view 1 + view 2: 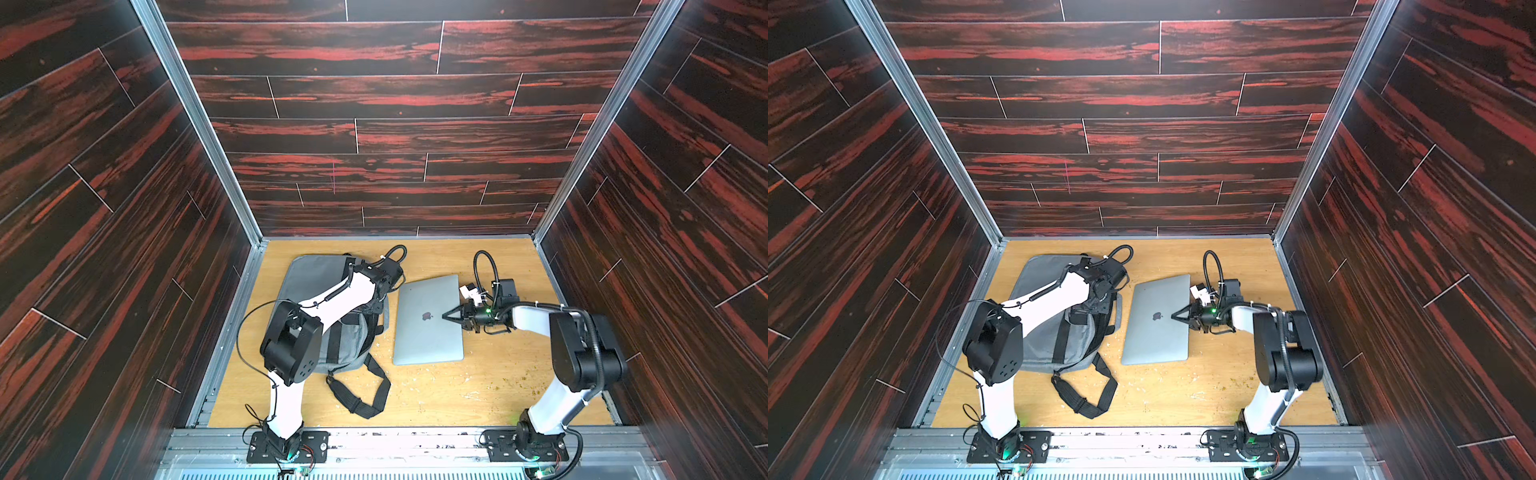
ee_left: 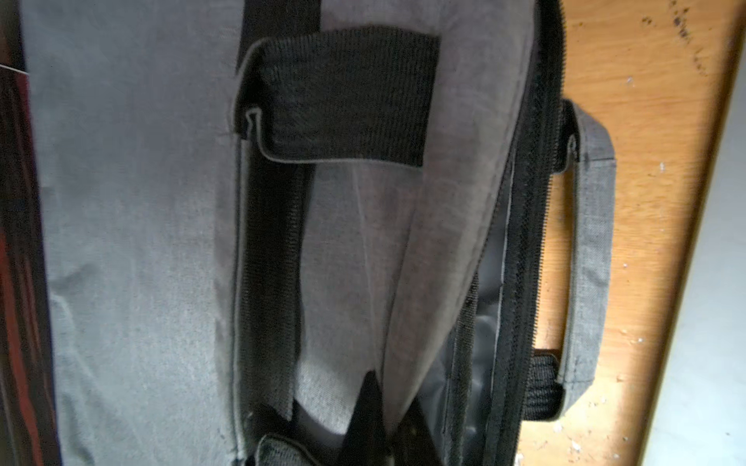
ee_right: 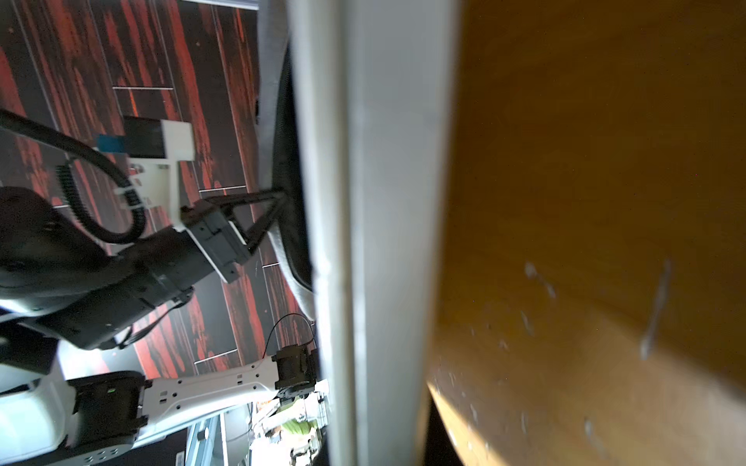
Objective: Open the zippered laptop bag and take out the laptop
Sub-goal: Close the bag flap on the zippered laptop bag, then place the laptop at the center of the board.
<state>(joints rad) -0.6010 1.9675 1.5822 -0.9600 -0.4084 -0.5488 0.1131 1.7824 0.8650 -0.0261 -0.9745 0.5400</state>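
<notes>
Booth closed on three sides. Walls (image 1: pixel 395 95) clad in dark planks with red-streaked grain, thin pale seams between boards. Aluminium posts (image 1: pixel 195 120) ran up both back corners. Floor (image 1: pixel 498 407) was light wood-look board, scuffed. Pale flecks and dark crumbs (image 1: pixel 509 380) lay scattered toward front right. Metal rail (image 1: pixel 415 442) crossed front edge, ribbed grille (image 1: pixel 374 476) just below it. Light was soft and even, with faint sheen on planks and only weak shadows on floor.
</notes>
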